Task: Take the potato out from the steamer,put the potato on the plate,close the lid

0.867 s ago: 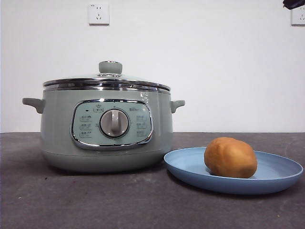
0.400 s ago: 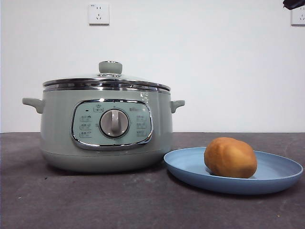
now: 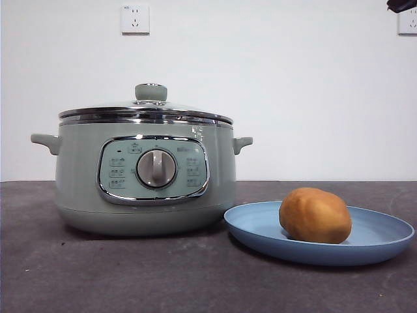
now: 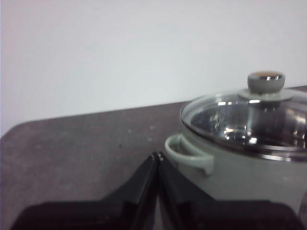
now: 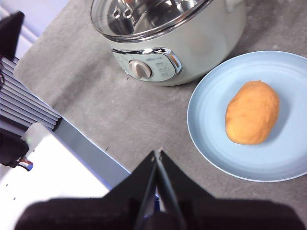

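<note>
A pale green steamer (image 3: 144, 176) sits on a dark grey table (image 3: 130, 274) with its glass lid (image 3: 146, 109) seated on the rim. Just beside it, a golden-brown potato (image 3: 315, 215) lies on a light-blue plate (image 3: 378, 241). The left gripper (image 4: 158, 155) hangs near the steamer's side handle (image 4: 189, 153), jaws pressed together, holding nothing. The right gripper (image 5: 158, 153) hovers above the table beside the plate, jaws also pressed together and empty

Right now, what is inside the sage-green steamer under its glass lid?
Through the steel-rimmed glass lid, the pale sage-green steamer shows only shiny metal interior in both wrist views; glare hides its floor. The golden-brown oval potato lies on the light-blue round plate.
</note>
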Robot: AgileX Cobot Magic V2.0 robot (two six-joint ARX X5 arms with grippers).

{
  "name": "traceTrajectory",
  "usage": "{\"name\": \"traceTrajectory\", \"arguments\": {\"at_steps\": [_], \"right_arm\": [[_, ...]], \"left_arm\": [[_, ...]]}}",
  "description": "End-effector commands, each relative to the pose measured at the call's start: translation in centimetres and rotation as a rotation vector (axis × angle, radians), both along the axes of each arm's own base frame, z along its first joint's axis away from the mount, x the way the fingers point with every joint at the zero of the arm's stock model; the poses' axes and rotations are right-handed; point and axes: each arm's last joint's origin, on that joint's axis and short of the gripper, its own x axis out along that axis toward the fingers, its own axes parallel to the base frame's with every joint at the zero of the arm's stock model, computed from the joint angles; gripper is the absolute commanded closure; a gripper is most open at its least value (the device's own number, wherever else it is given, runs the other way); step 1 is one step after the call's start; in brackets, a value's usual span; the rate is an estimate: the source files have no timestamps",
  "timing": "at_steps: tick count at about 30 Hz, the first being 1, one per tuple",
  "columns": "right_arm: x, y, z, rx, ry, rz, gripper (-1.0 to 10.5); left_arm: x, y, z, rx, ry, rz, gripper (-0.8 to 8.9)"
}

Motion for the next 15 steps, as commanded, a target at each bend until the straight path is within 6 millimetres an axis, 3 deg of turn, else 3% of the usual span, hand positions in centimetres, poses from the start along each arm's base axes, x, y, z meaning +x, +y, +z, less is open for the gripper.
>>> {"name": "traceTrajectory", "arguments": {"at_steps": [1,15], "right_arm": [[0.0,0.0,0.1,0.004,-0.005,-0.003,9.5],[0.0,0.0,0.1,0.004,-0.005,-0.003,9.5]], "left_arm": [[0.1,0.1,-1.0,-0.026,0.023,0.014,8.18],[0.2,0.0,-4.2,-0.050,0.193,0.018,8.17]]}}
